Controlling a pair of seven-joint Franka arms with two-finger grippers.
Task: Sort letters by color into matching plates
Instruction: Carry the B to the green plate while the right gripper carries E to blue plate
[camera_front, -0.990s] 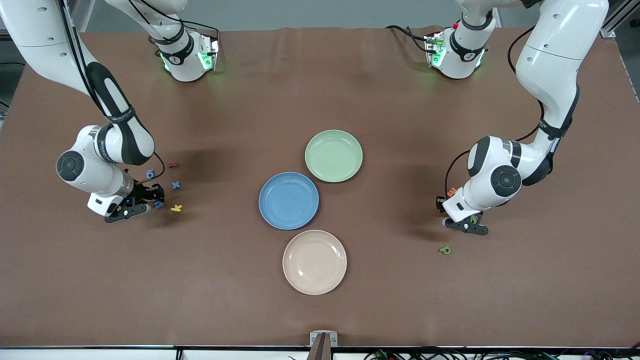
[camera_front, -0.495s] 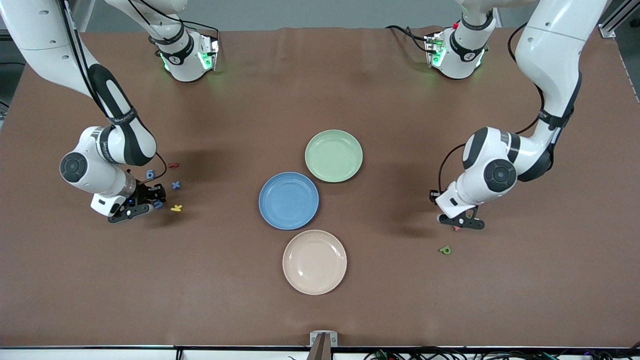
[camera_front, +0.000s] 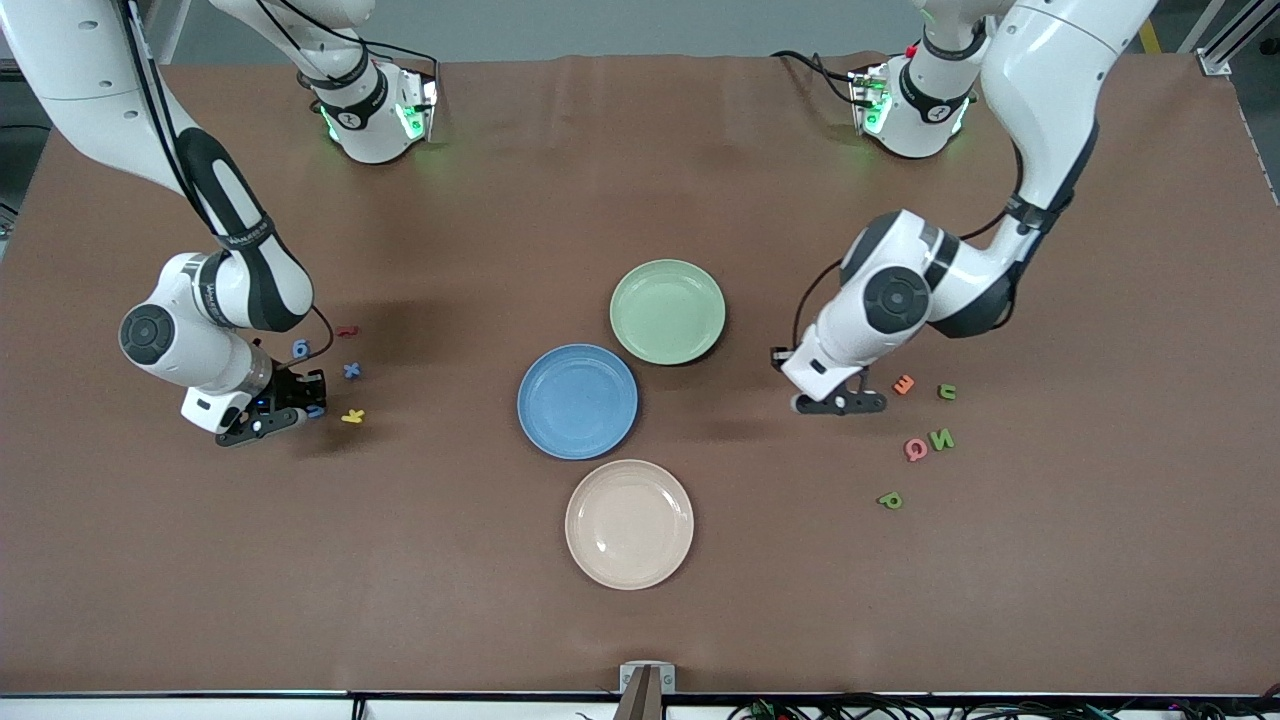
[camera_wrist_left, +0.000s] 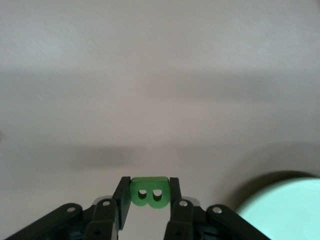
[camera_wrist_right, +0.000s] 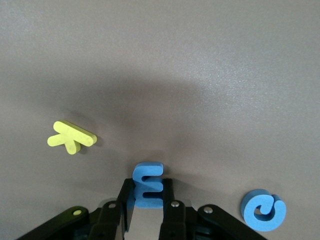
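Green letter B (camera_wrist_left: 149, 192) in left end effector (camera_wrist_left: 148, 210)

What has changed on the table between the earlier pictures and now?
The left gripper carried the green letter B, clamped in its jaws, from the letters at its end of the table toward the green plate. The right gripper closed its jaws on the blue letter E and stayed low over the table. All three plates and the loose letters kept their places.
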